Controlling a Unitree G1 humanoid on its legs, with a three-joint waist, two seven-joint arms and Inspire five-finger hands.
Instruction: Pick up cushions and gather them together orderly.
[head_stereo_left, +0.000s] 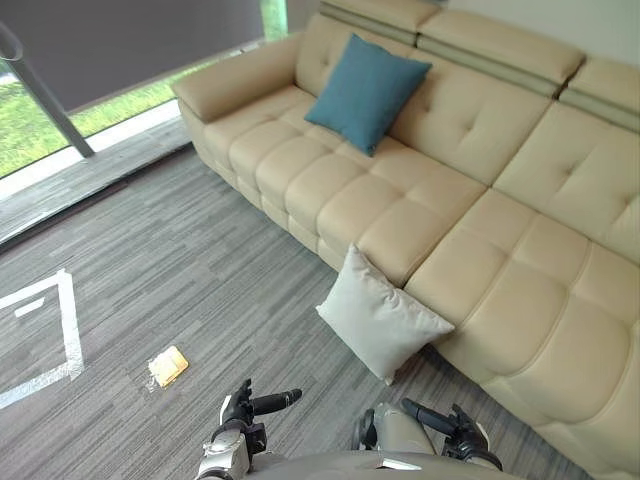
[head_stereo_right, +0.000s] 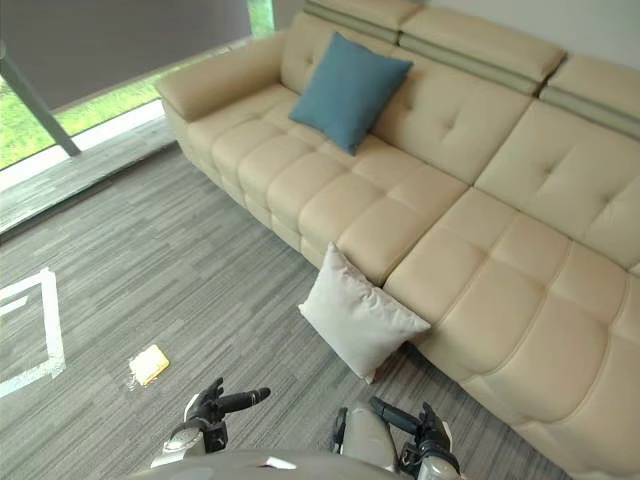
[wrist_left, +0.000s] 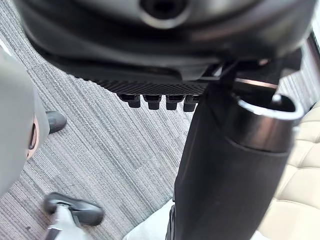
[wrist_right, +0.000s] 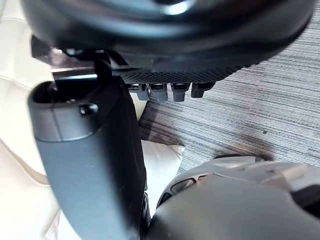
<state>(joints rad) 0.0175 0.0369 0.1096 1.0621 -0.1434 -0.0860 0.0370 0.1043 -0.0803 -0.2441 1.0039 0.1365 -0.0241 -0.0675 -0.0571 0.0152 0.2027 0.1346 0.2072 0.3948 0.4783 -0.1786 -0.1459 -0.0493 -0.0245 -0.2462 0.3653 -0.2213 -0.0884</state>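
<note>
A teal-blue cushion (head_stereo_left: 367, 92) leans upright against the backrest of the beige sofa (head_stereo_left: 520, 290), near its far left end. On the carpet a pale grey-white cushion (head_stereo_left: 381, 316) stands on a corner, propped against the sofa's front; it also shows in the right wrist view (wrist_right: 161, 161). Both hands hang low at the near edge of the carpet, short of the pale cushion. My left hand (head_stereo_left: 241, 409) is open, thumb stretched out, holding nothing (wrist_left: 160, 55). My right hand (head_stereo_left: 458, 430) is open and empty too (wrist_right: 165, 45), closer to the pale cushion.
A small yellow flat object (head_stereo_left: 168, 365) lies on the grey carpet to the left. White tape (head_stereo_left: 69, 335) marks a square further left. A slanted metal post (head_stereo_left: 45, 100) and a window line the far left.
</note>
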